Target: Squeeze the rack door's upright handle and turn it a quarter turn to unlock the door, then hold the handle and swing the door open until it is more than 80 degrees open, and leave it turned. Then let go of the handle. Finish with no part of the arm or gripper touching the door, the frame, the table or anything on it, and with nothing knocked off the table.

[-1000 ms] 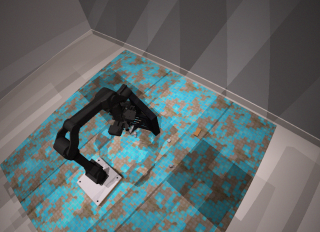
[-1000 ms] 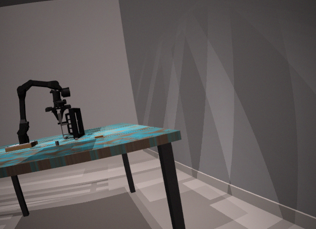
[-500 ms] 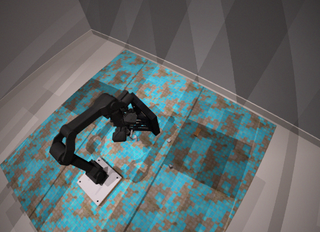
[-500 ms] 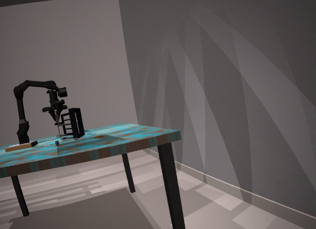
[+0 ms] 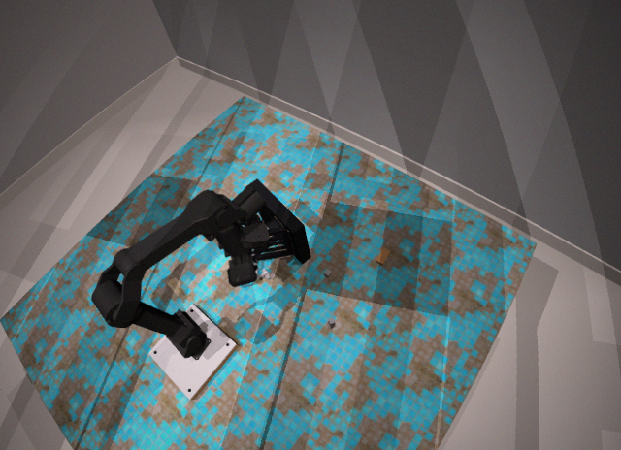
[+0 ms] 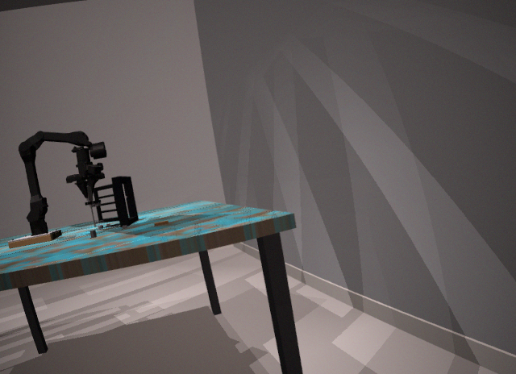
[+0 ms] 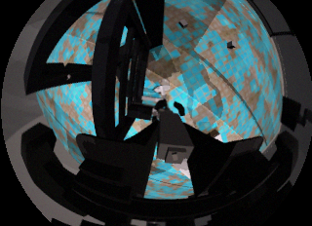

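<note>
Gripper (image 5: 246, 255) (image 6: 90, 200) (image 7: 170, 125) points down at the open side of the black rack (image 5: 300, 232) (image 6: 120, 201) (image 7: 103, 85), arm arched over from the pale base plate (image 5: 188, 382) (image 6: 27, 240). Fingers closed in on the upright handle (image 6: 93, 215) (image 7: 175, 138), which stands between them; grip is on its upper part. In the exterior view the thin grey shaft runs down below the fingertips towards the table (image 5: 401, 375) (image 6: 233, 222).

Barred door (image 5: 277, 243) (image 6: 107, 196) stands out from the rack frame, partly open. Exact angle cannot be read. Handle is on the door's outer side, away from the rack's tall solid slab; bars lie between handle and slab in the exterior view. From the wrist, the bars run just beside the gripper, rack frame farther to that same side of the picture. Whether the gripper body touches the bars: cannot tell.

Orange piece (image 5: 382, 256) (image 6: 161, 223) on the table beyond the rack, well apart from the gripper. Two small grey pieces, one nearer the rack (image 5: 327, 273) and one farther out (image 5: 331, 324), also apart from it. Rack upright on the table.
</note>
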`<act>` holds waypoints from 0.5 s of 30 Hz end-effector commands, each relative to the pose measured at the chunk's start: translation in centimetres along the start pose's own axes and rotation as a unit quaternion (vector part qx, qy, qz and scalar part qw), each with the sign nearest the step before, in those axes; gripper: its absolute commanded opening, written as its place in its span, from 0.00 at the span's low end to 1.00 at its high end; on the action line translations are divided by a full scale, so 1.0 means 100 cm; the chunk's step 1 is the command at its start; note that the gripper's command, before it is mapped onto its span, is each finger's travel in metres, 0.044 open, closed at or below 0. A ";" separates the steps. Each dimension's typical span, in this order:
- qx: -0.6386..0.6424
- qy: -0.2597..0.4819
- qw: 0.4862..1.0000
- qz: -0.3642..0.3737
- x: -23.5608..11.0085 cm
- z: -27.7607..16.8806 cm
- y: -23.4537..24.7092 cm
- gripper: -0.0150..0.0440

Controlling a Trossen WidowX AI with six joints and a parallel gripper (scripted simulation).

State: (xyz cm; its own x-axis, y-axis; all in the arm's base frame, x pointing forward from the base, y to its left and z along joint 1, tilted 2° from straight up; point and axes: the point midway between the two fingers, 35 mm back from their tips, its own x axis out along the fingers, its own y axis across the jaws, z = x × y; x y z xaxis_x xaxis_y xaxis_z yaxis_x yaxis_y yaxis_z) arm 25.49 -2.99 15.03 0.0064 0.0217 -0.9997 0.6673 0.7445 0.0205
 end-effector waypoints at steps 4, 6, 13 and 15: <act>-0.056 -0.003 0.998 0.006 0.000 0.003 -0.008 0.29; -0.071 -0.003 0.997 0.006 0.000 0.005 -0.011 0.29; -0.121 -0.003 0.993 0.005 0.000 0.010 -0.023 0.29; -0.136 -0.004 0.991 0.005 0.001 0.011 -0.026 0.29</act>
State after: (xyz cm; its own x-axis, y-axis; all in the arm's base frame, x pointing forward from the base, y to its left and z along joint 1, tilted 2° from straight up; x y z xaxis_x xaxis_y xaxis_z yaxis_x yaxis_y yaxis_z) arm 24.50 -5.59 14.93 0.0089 0.0186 -0.9998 0.4905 0.8712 0.0206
